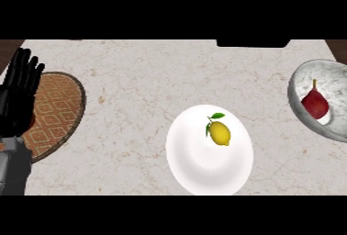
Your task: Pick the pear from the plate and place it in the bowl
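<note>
A dark red pear (316, 103) with a thin stem lies inside the grey marbled bowl (298, 98) at the right edge of the counter. The white plate (207, 160) sits at the centre front and carries a yellow lemon (219, 132) with a green leaf. My left hand (18, 94) stands open at the left edge, fingers straight and pointing up, holding nothing. My right hand shows nowhere in the view.
A round woven brown mat (58, 112) lies at the left, partly behind my left hand and forearm. A dark object (252, 43) sits at the counter's far edge. The counter top is light marble.
</note>
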{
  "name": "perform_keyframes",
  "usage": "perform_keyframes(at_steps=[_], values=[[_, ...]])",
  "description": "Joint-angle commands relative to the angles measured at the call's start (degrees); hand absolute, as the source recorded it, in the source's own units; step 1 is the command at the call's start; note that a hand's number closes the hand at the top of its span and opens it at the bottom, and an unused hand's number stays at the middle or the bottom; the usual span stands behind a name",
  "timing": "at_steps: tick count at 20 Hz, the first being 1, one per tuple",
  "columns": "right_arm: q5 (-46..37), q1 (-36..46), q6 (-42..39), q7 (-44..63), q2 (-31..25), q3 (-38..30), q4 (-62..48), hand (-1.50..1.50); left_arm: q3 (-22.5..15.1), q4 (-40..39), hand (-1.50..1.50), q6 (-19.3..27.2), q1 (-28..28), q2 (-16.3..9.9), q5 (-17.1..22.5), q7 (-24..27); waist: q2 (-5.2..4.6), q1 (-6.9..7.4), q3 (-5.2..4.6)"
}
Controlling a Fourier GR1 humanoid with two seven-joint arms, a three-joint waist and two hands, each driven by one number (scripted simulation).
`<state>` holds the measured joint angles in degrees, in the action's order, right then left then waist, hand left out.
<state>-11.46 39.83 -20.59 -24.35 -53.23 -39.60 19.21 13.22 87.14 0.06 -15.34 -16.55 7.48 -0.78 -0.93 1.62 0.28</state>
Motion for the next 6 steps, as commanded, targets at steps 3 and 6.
perform_keyframes(at_steps=[3, 6], values=[[2.57, -2.92, -8.05, -3.92, -7.77, -3.52, -5.88, -1.5, -1.75, 0.47, 0.0, 0.73, 0.39, 1.72, -1.48, 1.64, -0.35, 0.35, 0.2], [2.36, -5.31, -10.87, -6.09, -8.85, -3.51, -7.15, -1.5, -0.21, -1.42, 0.0, 1.02, -2.62, 0.42, -0.74, 0.41, -0.55, -0.07, 0.31]])
